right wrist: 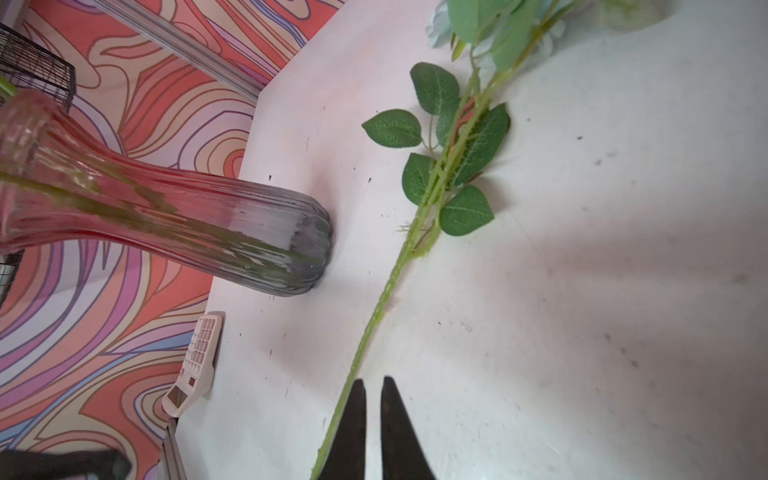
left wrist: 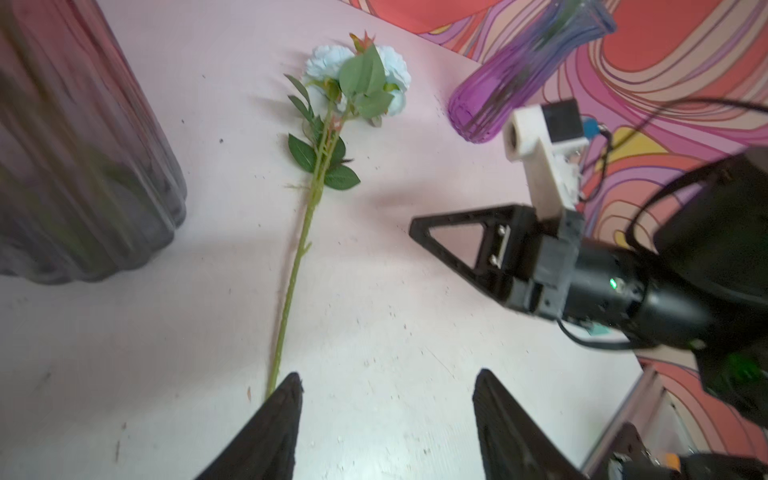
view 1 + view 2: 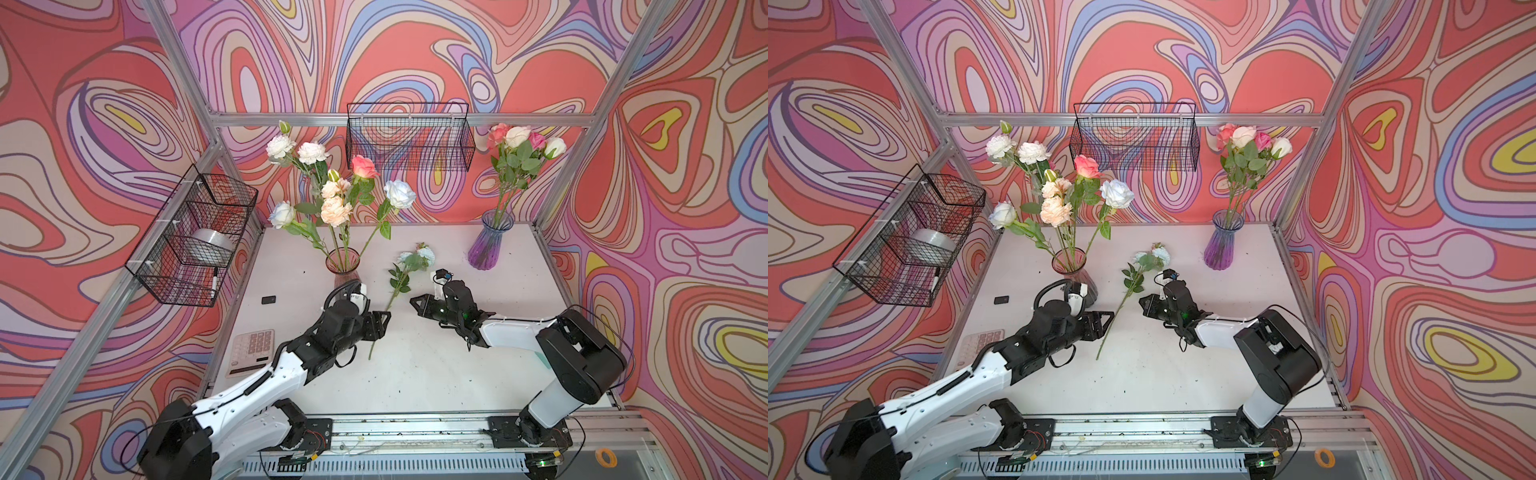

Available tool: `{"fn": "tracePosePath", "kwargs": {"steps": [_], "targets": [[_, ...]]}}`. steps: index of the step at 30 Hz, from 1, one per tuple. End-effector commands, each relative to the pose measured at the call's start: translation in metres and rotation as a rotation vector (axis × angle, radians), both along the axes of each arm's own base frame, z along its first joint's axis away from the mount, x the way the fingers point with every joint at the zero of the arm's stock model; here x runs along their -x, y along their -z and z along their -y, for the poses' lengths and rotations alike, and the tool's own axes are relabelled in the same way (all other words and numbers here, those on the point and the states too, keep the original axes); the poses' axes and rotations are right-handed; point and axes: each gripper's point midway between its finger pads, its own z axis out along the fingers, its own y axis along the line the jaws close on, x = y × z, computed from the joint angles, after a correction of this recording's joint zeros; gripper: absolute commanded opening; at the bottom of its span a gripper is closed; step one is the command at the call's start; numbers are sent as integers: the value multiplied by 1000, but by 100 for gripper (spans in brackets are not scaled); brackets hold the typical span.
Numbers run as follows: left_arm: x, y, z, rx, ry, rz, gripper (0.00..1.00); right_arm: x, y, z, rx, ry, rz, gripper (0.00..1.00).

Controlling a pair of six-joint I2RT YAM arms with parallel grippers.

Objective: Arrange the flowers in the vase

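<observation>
Your left gripper (image 3: 384,319) is released: the left wrist view shows its jaws spread wide with only bare bench (image 2: 374,291) between them. Your right gripper (image 3: 414,302) is clenched on nothing, its fingers (image 1: 353,424) nearly meeting with a sliver of gap. Between the two grippers lies the loose flower (image 3: 400,279), a pale blue bloom on a long green stem, flat on the bench. In both top views its long axis runs from the cut end at about 7 o'clock to the bloom at about 1 o'clock. The left gripper is the nearer one. The stem passes right at its tips and slips out of sight behind one finger rather than between the two, and you cannot tell from these views whether it touches. From the right gripper the stem lies at 9 o'clock, near but apart, running just beside the closed fingers in the right wrist view. I judge that the pickup turns on that offset: the left jaws need to shift across the stem so it sits between them before you close. The pink vase (image 3: 343,262), already holding several flowers (image 3: 332,208), stands at about 11 o'clock from the left gripper, close by its wrist. The purple vase (image 3: 490,245), with its own bunch, stands well apart at 1 o'clock from the right gripper.
</observation>
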Motion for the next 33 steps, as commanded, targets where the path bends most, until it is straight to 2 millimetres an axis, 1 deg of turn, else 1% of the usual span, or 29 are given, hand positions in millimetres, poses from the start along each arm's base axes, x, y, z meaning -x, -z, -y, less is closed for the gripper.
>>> {"fn": "tracePosePath", "kwargs": {"steps": [1, 3, 6, 11, 14, 16, 19, 20, 23, 25, 28, 31, 33], "targets": [[-27, 27, -4, -231, -70, -58, 63, 6, -1, 22, 84, 60, 35, 13], [-38, 47, 8, -354, -43, -90, 59, 13, -1, 35, 115, 84, 40, 13], [-52, 62, 24, -475, -24, -72, 55, 25, -2, 49, 133, 104, 44, 13], [-74, 82, 23, -589, -74, -49, 54, 44, -7, 70, 164, 136, 59, 13], [-88, 95, 27, -649, -79, -34, 57, 51, -10, 79, 174, 147, 67, 13], [-96, 102, 37, -673, -43, -16, 57, 54, -11, 82, 177, 150, 73, 13], [-105, 114, 51, -701, 14, -15, 55, 57, -10, 86, 189, 153, 73, 12], [-109, 119, 52, -715, 16, -18, 54, 58, -9, 87, 194, 153, 72, 12], [-118, 129, 49, -731, 9, -51, 47, 62, -7, 89, 199, 151, 63, 8], [-121, 135, 48, -734, 19, -59, 44, 66, -5, 92, 202, 152, 57, 8], [-124, 145, 48, -751, 52, -90, 35, 70, -5, 100, 212, 177, 62, 8], [-124, 150, 50, -767, 92, -95, 23, 72, -9, 108, 227, 201, 76, 9], [-121, 151, 57, -754, 142, -99, 20, 72, -15, 111, 232, 208, 90, 9]]}}
